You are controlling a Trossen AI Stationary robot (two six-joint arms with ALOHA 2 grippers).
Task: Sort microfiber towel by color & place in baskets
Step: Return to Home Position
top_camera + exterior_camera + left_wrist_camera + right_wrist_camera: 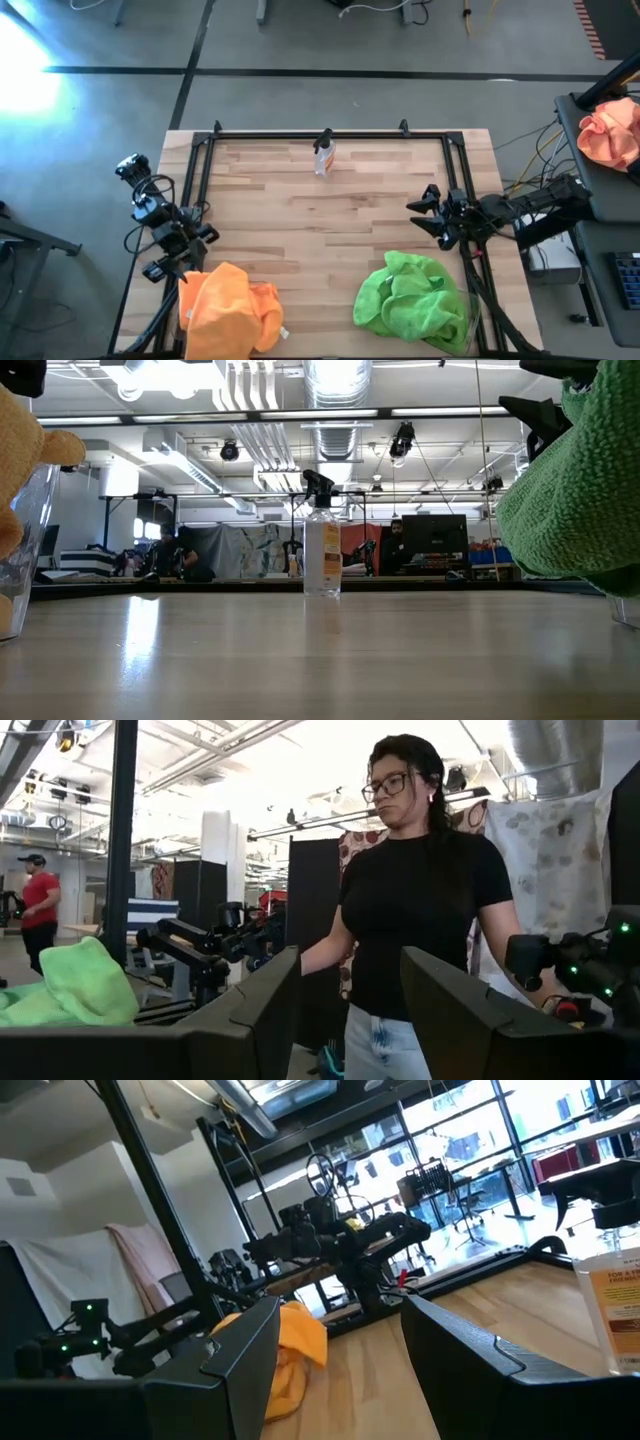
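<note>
I see the left claw (350,958) hanging over the left side of the wooden table (330,215). Its two dark fingers (255,1010) are apart and there is nothing between them. The orange towels (228,312) lie in a fluffy heap near this claw, by the front edge of the table, and the claw is not touching them. The heap sits in the left basket (28,550), a clear bin, and it piles up higher than the clear wall. The right claw (340,1308) hangs over the right side of the table and points across at the other arm. Its fingers (470,1350) are apart too, and it holds nothing. The green towels (412,298) lie in a big soft heap near this claw, also by the front edge, and the claw is not touching them either. They fill the right basket (628,610) and bulge out over its top. The two heaps are well apart, with bare wood between them. A small clear spray bottle (323,155) stands upright at the far edge of the table, between the two arms and away from both heaps. Off to the right, a pale peach cloth (610,130) lies on a dark side desk (600,200). A person (420,900) in a black shirt stands past the front edge of the table.
</note>
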